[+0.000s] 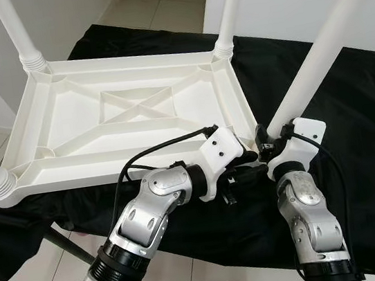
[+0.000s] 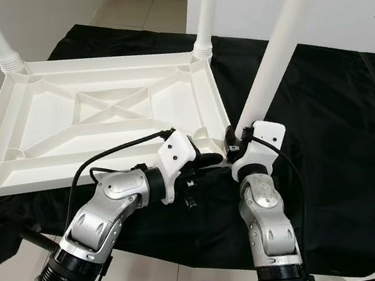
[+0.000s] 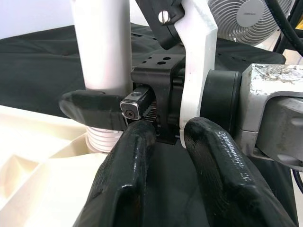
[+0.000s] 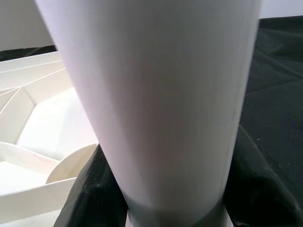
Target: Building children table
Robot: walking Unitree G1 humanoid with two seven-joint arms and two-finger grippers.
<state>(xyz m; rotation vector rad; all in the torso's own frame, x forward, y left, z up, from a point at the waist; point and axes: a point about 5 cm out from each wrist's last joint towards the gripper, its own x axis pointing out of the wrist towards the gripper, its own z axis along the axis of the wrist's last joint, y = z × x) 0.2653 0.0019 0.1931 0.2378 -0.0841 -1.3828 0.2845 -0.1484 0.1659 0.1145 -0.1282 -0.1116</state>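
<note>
A white moulded-plastic children's table top [image 1: 128, 114] is lying upside down on a worktop draped in black cloth [image 1: 361, 130], with round white plastic legs standing up from its corners. The right tool [image 1: 266, 145] is gripping the base of the near right leg [image 1: 316, 59], its fingers clamped around it. The left tool [image 1: 243, 164] is reaching in just beside that corner, its black fingers [image 3: 128, 179] standing apart, holding nothing.

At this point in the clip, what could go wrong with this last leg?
The right gripper holds the fourth leg low, near its corner socket, and the leg leans away; it could cross-thread or pop out. The left gripper crowds the same corner, so fingers could collide. The tabletop may slide on the black cloth.
</note>
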